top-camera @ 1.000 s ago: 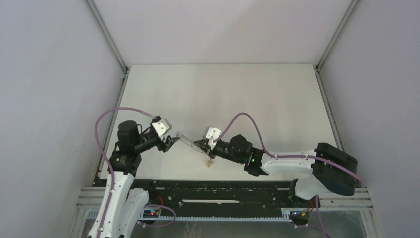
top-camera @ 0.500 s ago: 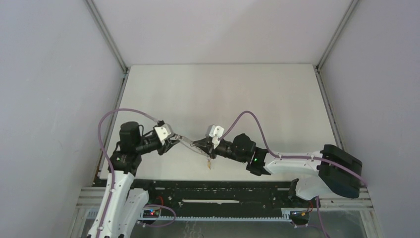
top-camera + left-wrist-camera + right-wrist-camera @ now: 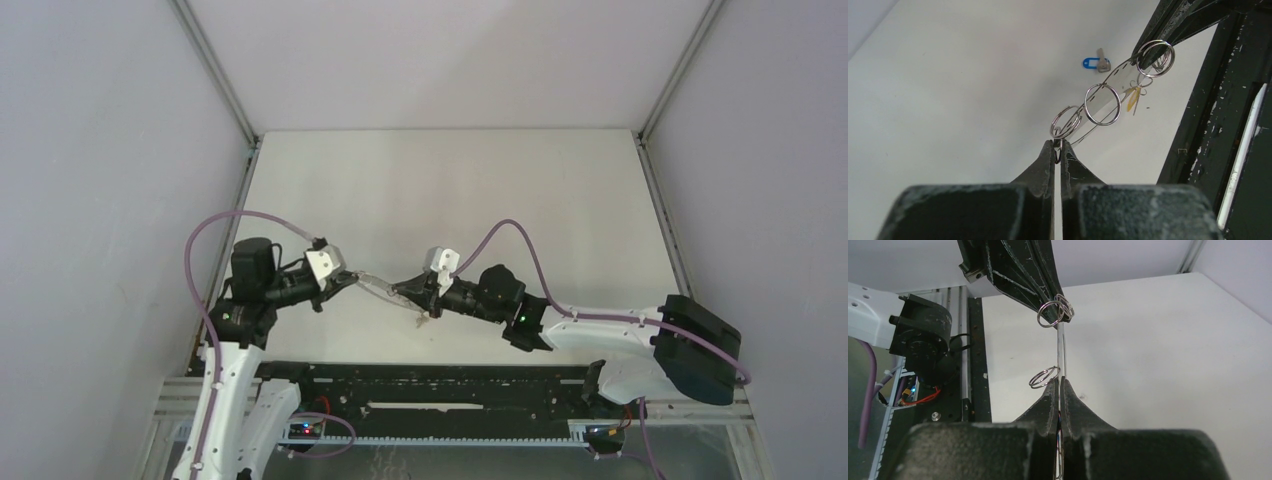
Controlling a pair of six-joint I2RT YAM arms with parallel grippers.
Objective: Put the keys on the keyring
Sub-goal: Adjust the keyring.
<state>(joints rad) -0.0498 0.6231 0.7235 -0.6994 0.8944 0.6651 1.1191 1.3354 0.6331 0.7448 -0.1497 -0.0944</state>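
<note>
The keyring [image 3: 370,283] hangs stretched above the table between my two grippers. My left gripper [image 3: 341,279] is shut on one end of it. In the left wrist view the fingertips [image 3: 1048,150] pinch the thin hoop [image 3: 1122,74] just below a small metal loop [image 3: 1066,121]. My right gripper [image 3: 402,291] is shut on the other end; its wrist view shows the hoop [image 3: 1060,347] edge-on, running up to the left fingers [image 3: 1018,270]. A yellow key [image 3: 1133,98] dangles from the keyring near the right gripper. A blue key [image 3: 1096,63] lies on the table beyond.
A black rail [image 3: 440,375] runs along the table's near edge, close under both grippers [image 3: 1208,125]. Grey walls with metal corner posts [image 3: 215,70] enclose the white table [image 3: 450,190] on three sides.
My left gripper came in to the keyring's free end and shut on it. The right gripper, still shut on the keyring, drifted slightly up and back.
</note>
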